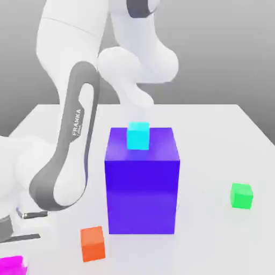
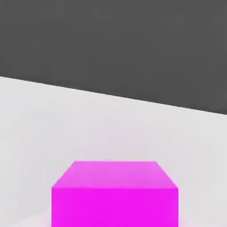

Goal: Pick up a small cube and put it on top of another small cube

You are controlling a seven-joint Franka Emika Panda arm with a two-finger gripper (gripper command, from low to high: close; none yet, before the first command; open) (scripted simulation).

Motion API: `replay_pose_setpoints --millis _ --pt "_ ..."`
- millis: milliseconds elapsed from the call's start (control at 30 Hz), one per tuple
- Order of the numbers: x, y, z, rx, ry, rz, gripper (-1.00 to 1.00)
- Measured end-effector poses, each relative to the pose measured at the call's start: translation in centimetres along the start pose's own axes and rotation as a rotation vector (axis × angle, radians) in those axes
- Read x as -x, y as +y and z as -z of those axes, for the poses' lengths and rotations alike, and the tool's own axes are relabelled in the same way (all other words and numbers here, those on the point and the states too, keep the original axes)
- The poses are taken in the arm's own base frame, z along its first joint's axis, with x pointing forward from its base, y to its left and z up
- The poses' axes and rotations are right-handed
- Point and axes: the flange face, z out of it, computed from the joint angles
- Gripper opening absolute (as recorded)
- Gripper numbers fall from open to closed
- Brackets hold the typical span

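Note:
The small magenta cube point(image 1: 12, 266) sits on the white table at the near corner on the exterior view's left, partly cut off by the picture's edge. My gripper point(image 1: 14, 255) is down over it, mostly hidden behind my own arm, and is not shut on the cube. The hand view has the magenta cube point(image 2: 115, 195) very close and centred, still resting on the table. The other small cube, bright green point(image 1: 241, 195), stands alone on the table at the exterior view's right, far from the gripper.
A big blue-purple block point(image 1: 142, 185) stands mid-table with a cyan cube point(image 1: 138, 135) on top. An orange cube point(image 1: 93, 243) lies near its front corner, between the magenta cube and the block. The white table point(image 1: 215, 139) stretches between block and green cube.

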Motion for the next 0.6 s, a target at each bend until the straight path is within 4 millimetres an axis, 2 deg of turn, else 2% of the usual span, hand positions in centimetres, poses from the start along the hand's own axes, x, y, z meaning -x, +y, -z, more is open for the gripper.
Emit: replay_pose_setpoints --millis 33,133,300,467,600 --pt "0.3 -0.6 1.1 -0.004 -0.005 0.008 -1.0" --pt "3.6 -7.2 1.3 -0.029 -0.039 0.104 -1.0" --pt "11.0 -17.4 1.7 -0.053 -0.083 0.286 -1.0" --pt "21.1 -25.8 3.0 -0.056 -0.104 0.501 -1.0" --pt "31.6 -30.8 4.5 -0.045 -0.095 0.713 -1.0"
